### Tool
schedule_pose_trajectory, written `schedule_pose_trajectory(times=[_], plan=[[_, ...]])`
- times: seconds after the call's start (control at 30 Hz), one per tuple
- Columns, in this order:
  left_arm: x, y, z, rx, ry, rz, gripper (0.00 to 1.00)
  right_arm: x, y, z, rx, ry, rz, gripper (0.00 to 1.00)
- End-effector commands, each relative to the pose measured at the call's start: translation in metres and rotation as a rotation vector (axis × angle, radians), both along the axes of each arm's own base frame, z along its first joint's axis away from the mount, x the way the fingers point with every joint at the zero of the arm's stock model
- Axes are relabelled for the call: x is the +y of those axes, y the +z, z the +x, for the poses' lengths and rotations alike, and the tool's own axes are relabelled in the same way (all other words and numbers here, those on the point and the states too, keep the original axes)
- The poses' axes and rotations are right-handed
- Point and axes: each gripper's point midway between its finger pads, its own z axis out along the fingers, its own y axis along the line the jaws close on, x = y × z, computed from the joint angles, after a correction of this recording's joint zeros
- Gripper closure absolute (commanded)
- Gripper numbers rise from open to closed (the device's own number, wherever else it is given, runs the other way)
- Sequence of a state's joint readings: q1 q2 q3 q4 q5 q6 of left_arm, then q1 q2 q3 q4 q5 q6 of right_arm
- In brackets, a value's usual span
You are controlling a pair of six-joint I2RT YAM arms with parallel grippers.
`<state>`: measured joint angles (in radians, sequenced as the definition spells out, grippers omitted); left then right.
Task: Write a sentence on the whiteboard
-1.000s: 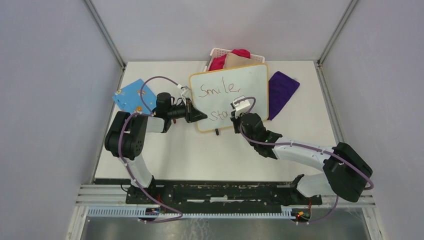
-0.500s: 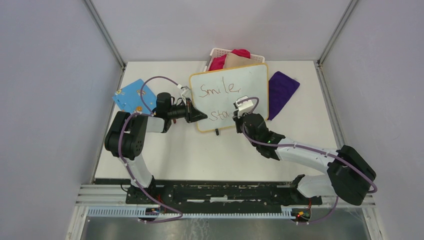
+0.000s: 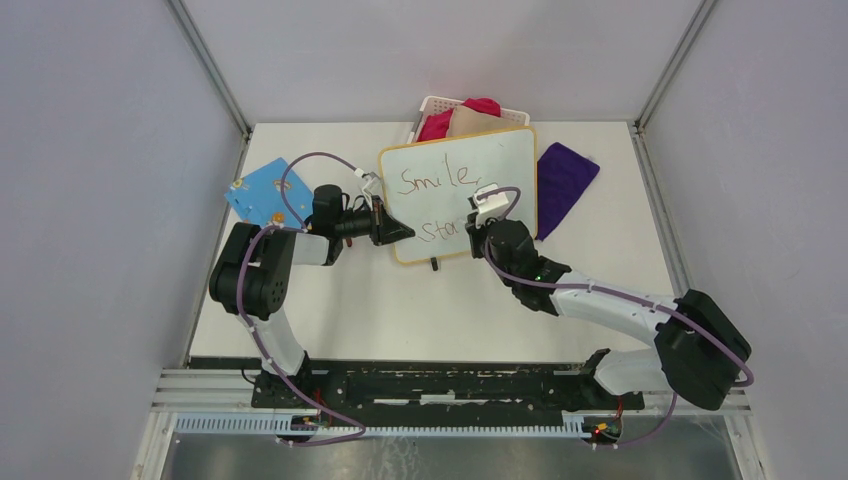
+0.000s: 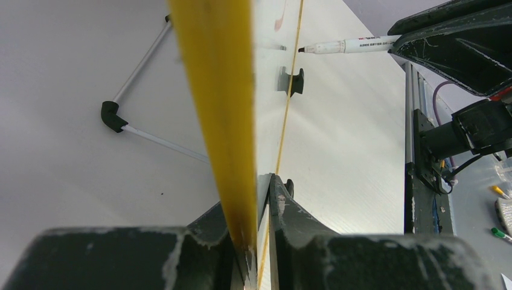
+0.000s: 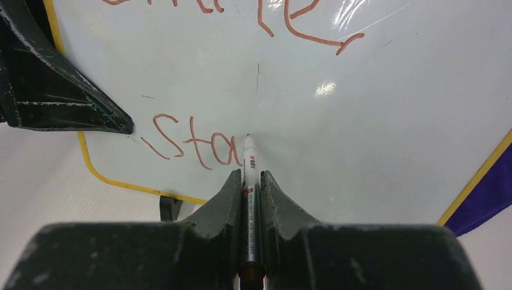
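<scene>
Centrally on the table (image 3: 400, 310) stands the whiteboard (image 3: 505, 160), turned a little askew. A white basket (image 3: 432, 104) sits just behind its far edge, a purple cloth (image 3: 565, 180) just beside its right side, and a blue board (image 3: 262, 190) well apart on the left. The sentence (image 5: 193, 148) is in thin red script: "Smile," runs along the upper line, and below it stands only "Sta", which reads as an unfinished word.

The right gripper (image 5: 249, 176) is closed narrowly on a marker (image 5: 249, 158). The marker's long axis runs straight out from the grip toward the board's far edge, and its tip appears to meet the white surface just right of the "a". The bare surface for further letters therefore lies to the right of the tip, along the lower line, toward the purple cloth.

The left gripper (image 4: 250, 199) is pinched on the whiteboard's yellow rim at the left side, near the lower-left corner and close by the "S". Seen edge-on from that wrist, the board stands propped at a slant on a thin rod stand (image 4: 293, 81). The right arm is the one placed to write. The left arm, by judgement, steadies the board against the marker's sideways drag.
</scene>
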<state>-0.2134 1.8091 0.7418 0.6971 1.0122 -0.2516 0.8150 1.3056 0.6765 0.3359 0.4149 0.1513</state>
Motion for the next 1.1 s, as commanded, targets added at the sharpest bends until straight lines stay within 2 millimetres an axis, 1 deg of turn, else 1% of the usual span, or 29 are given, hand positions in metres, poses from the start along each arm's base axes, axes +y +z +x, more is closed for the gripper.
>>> schedule_pose_trajectory(times=[0.0, 0.2, 0.5, 0.8, 1.07], plan=[[0.003, -0.055, -0.014, 0.132, 0.048, 0.139, 0.98, 0.012, 0.031, 0.011, -0.066, 0.01, 0.063, 1.0], [0.003, -0.054, -0.013, 0.131, 0.049, 0.138, 0.98, 0.011, 0.022, 0.012, -0.045, 0.004, 0.052, 1.0], [0.003, -0.054, -0.013, 0.13, 0.049, 0.139, 0.98, 0.003, 0.006, 0.011, -0.019, -0.016, 0.03, 1.0], [0.003, -0.054, -0.013, 0.131, 0.05, 0.139, 0.98, -0.005, -0.008, 0.003, 0.005, -0.019, 0.025, 1.0], [0.003, -0.054, -0.013, 0.13, 0.05, 0.14, 0.98, -0.008, -0.016, -0.003, 0.022, -0.016, 0.03, 1.0]])
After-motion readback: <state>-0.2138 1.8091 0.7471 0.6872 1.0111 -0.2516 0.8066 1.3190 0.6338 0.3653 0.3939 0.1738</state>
